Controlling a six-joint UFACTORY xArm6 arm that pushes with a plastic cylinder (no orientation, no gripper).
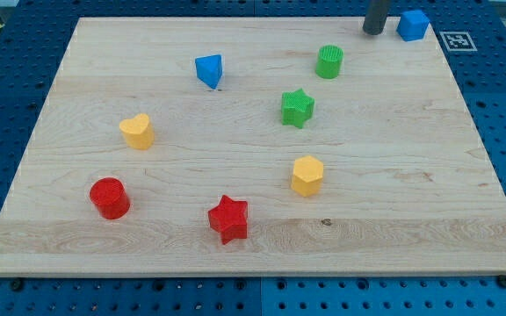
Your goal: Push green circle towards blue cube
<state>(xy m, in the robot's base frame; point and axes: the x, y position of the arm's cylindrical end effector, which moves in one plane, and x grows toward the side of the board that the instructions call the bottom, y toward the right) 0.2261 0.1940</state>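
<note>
In the camera view, a pale wooden surface (pixel 253 246) lies on a blue pegboard, and the rod's tip (pixel 373 32) stands at the view's top right, just left of the blue cube (pixel 413 25), which sits near the board's top right corner. The arm carries no jaws at all, only this straight dark rod, so nothing is held and nothing can be; contact is by pushing alone. The green circle (pixel 329 61), a short upright cylinder, stands below and to the left of the tip, apart from it, with the green star (pixel 297 107) further down and left. Judging by its look, the green circle is a small, light, rigid piece, probably plastic, that should slide readily on the smooth wood and may roll off the rod's line if struck off-centre, since its wall is curved. The sensible contact place is its lower-left side, opposite the blue cube, pressed squarely through its middle. Elsewhere lie a blue wedge-like block (pixel 209 69), a yellow heart (pixel 137 131), a yellow hexagon (pixel 307 175), a red cylinder (pixel 109 197) and a red star (pixel 228 219), all well clear of the path.
</note>
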